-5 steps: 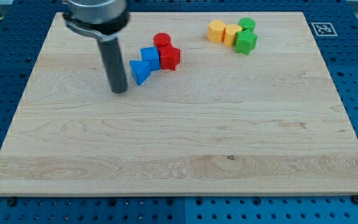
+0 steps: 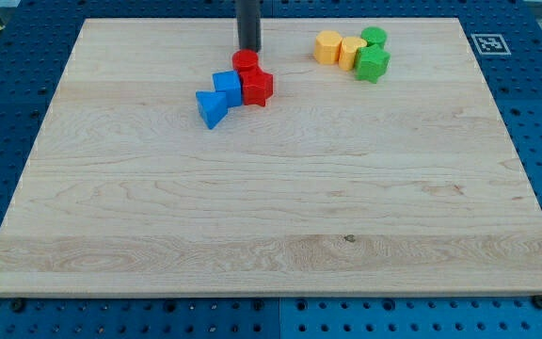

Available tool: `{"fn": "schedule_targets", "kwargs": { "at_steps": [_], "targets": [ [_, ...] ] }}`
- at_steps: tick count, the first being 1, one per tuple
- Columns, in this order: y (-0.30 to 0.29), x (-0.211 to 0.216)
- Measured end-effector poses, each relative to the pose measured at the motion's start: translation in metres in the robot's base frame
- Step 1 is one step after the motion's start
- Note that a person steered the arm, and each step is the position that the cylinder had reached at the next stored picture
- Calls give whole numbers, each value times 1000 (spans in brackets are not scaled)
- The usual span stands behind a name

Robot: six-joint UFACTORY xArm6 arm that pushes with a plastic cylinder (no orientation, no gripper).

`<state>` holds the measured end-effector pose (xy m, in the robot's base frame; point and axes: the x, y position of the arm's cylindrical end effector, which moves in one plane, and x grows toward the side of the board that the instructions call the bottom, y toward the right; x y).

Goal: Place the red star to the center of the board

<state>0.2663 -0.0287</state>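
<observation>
The red star (image 2: 258, 88) lies on the wooden board (image 2: 271, 207) in the upper middle. It touches a red cylinder (image 2: 245, 62) just above it and a blue cube (image 2: 227, 86) on its left. A blue triangular block (image 2: 211, 108) sits lower left of the cube. My tip (image 2: 249, 48) stands just above the red cylinder, at the view's top, very close to it; contact cannot be told.
At the upper right sits a second cluster: a yellow block (image 2: 327, 45), another yellow block (image 2: 352, 52), a green cylinder (image 2: 374, 38) and a green star (image 2: 373, 64). A marker tag (image 2: 486, 43) is at the board's top right corner.
My tip has moved from left of the blue triangular block up and to the right, to just above the red cylinder. The blocks have not moved.
</observation>
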Motion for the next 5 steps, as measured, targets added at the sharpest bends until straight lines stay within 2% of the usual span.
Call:
{"fn": "schedule_targets", "kwargs": {
  "at_steps": [2, 4, 5],
  "targets": [
    [22, 39],
    [-25, 70],
    [-25, 96]
  ]
}}
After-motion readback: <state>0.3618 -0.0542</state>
